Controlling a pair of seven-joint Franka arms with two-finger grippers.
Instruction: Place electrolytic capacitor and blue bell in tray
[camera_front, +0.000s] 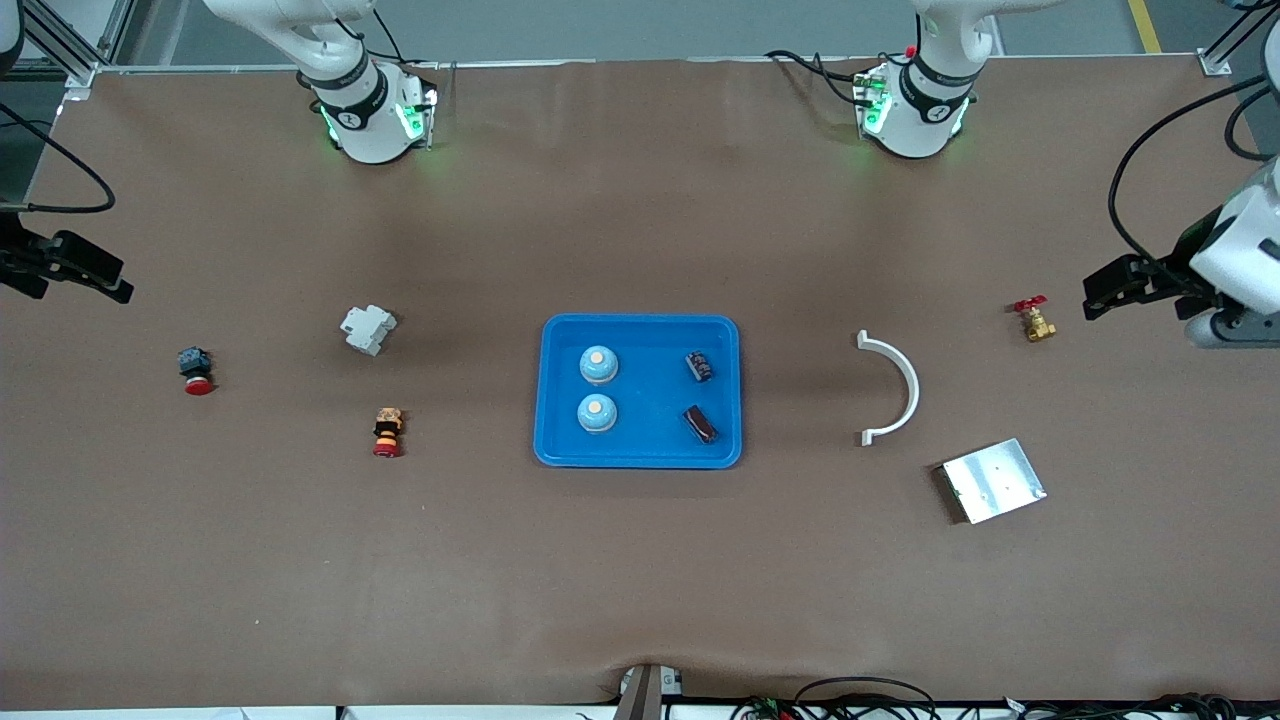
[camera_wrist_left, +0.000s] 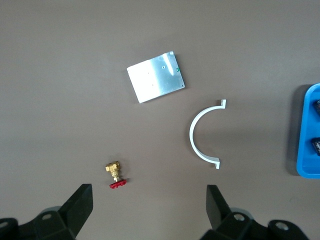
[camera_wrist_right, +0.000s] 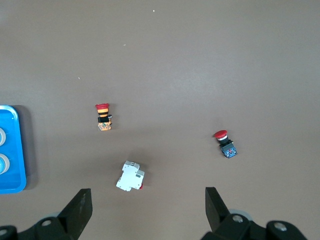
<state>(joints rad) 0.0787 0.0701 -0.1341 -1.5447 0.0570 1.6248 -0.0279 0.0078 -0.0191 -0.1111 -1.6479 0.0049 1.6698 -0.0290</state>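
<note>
Two blue bells (camera_front: 598, 389) and two capacitors (camera_front: 699, 395) lie inside the tray (camera_front: 640, 455), while left pincer (camera_wrist_left: 150, 205) and right pincer (camera_wrist_right: 148, 206) hang open, empty, over the table (camera_front: 640, 580) well apart from it

One tray (camera_front: 640, 328), two bells (camera_front: 598, 365), two capacitors (camera_front: 699, 366), two red push buttons (camera_front: 195, 371), one breaker (camera_front: 368, 329), one white clamp (camera_front: 893, 387), one brass valve (camera_front: 1036, 320), one metal plate (camera_front: 994, 480)
</note>
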